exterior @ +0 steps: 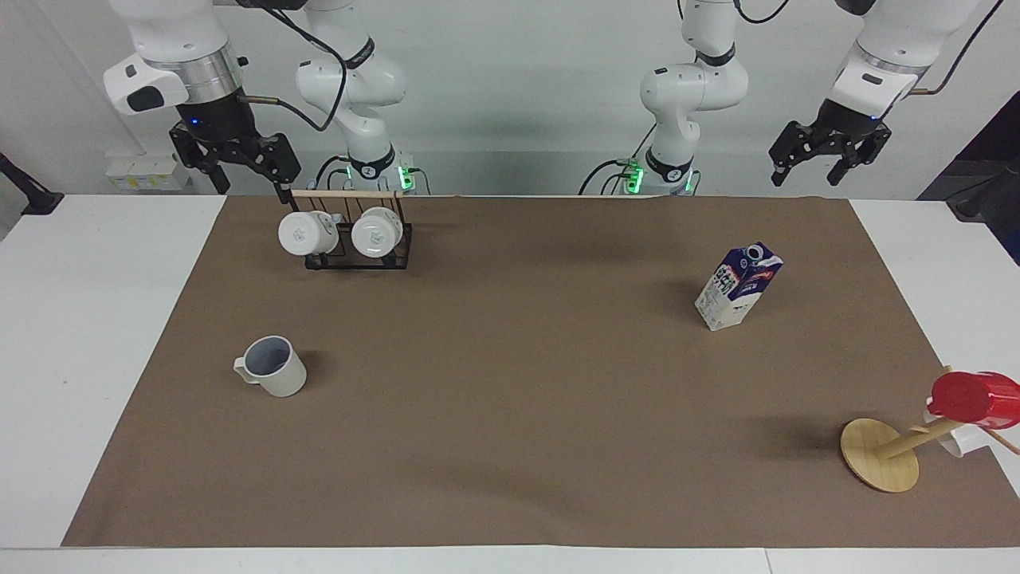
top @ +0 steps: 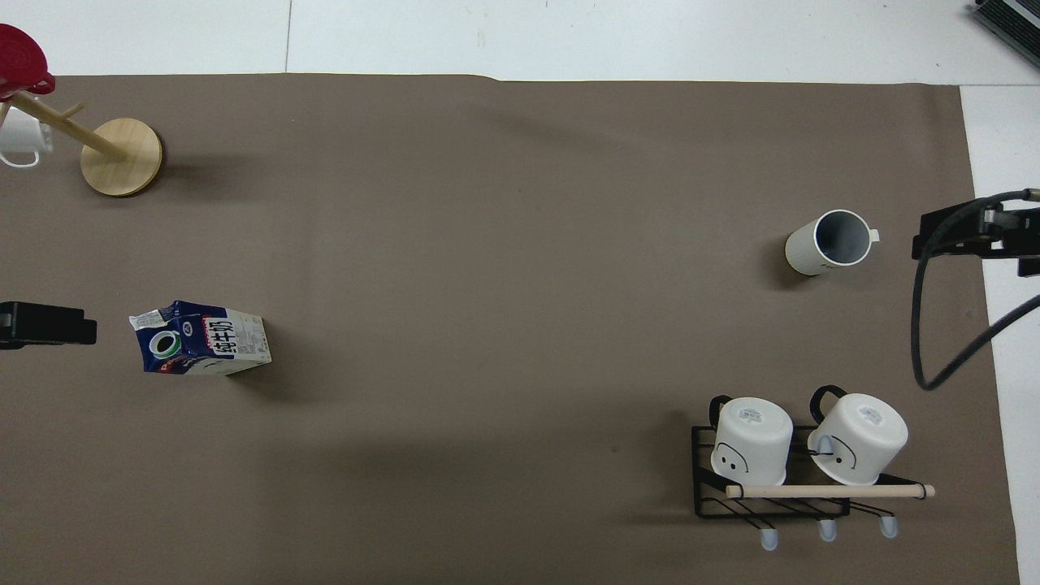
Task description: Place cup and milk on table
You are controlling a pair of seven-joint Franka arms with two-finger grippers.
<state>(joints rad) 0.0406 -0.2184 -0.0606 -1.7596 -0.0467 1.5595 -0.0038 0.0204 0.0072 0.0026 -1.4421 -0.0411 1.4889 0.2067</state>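
Note:
The cup (exterior: 272, 367) (top: 829, 242), cream-white with a grey-blue inside, stands upright on the brown sheet of the table (exterior: 510, 399) toward the right arm's end. The milk (exterior: 738, 287) (top: 203, 341), a white and dark blue carton, stands upright on the sheet toward the left arm's end. My right gripper (exterior: 249, 182) (top: 975, 231) hangs open and empty high over the table's edge beside the cup. Raised over the edge at its own end, my left gripper (exterior: 814, 171) (top: 45, 323) is open and holds nothing. Neither touches anything.
A black wire rack (exterior: 355, 259) (top: 703, 487) with two white mugs stands near the robots, nearer to them than the cup. A wooden mug tree (exterior: 876, 456) (top: 122, 156) with a red cup (exterior: 976, 397) (top: 20, 57) and a white mug stands at the left arm's end, farther out than the milk.

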